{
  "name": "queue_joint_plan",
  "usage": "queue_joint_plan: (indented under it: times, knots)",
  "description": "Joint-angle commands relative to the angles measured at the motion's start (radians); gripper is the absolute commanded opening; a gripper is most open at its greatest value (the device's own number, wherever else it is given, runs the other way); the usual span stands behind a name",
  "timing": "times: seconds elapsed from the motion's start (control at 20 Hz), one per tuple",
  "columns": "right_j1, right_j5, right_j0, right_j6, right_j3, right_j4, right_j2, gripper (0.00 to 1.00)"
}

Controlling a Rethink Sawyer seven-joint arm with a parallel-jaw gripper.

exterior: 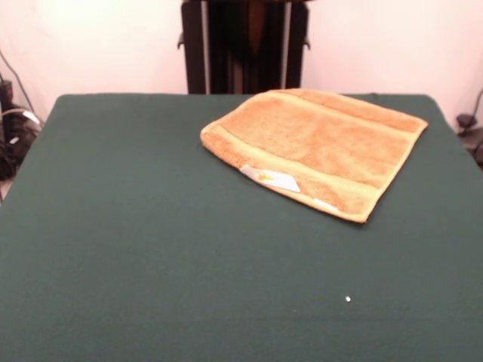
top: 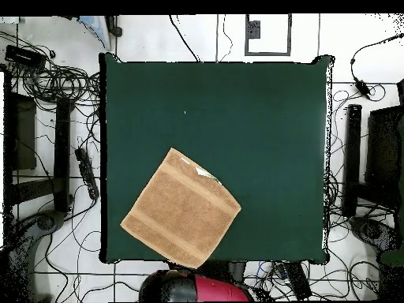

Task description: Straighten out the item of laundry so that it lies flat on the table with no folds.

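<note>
One towel is all that matters on this big green table [exterior: 136, 249], whose left stretch in the front view lies bare. Moving right, the orange-yellow hand towel [exterior: 317, 147] sits at the far right, by the pedestal [exterior: 243, 45], turned diagonal to the table's edges. It looks spread out already, border bands running straight, white label [exterior: 272, 179] poking out on its near edge, no fold that I can make out; the job seems close to done. From overhead the towel [top: 181, 209] reaches the edge nearest the robot's base [top: 197, 288]. The arm is drawn back, its gripper wide open.
</note>
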Motion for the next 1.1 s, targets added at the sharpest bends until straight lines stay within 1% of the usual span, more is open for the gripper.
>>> queue_joint_plan:
  times: [0.05, 0.15, 0.3, 0.5, 0.6, 0.7, 0.75, 1.1]
  knots:
    - [-0.074, 0.096, -0.015, 0.128, -0.170, 0.014, -0.001, 1.00]
    - [-0.024, 0.006, -0.045, 0.096, -0.158, 0.025, 0.027, 1.00]
    - [0.064, -0.140, -0.076, 0.076, -0.172, 0.001, 0.060, 1.00]
    - [0.161, -0.242, -0.105, 0.052, -0.215, -0.024, 0.091, 1.00]
    - [0.197, -0.272, -0.113, 0.037, -0.242, -0.039, 0.097, 1.00]
    - [0.212, -0.283, -0.117, 0.029, -0.256, -0.045, 0.098, 1.00]
    - [0.232, -0.298, -0.118, 0.019, -0.280, -0.059, 0.096, 1.00]
    - [0.292, -0.302, -0.145, -0.021, -0.368, -0.095, 0.116, 1.00]
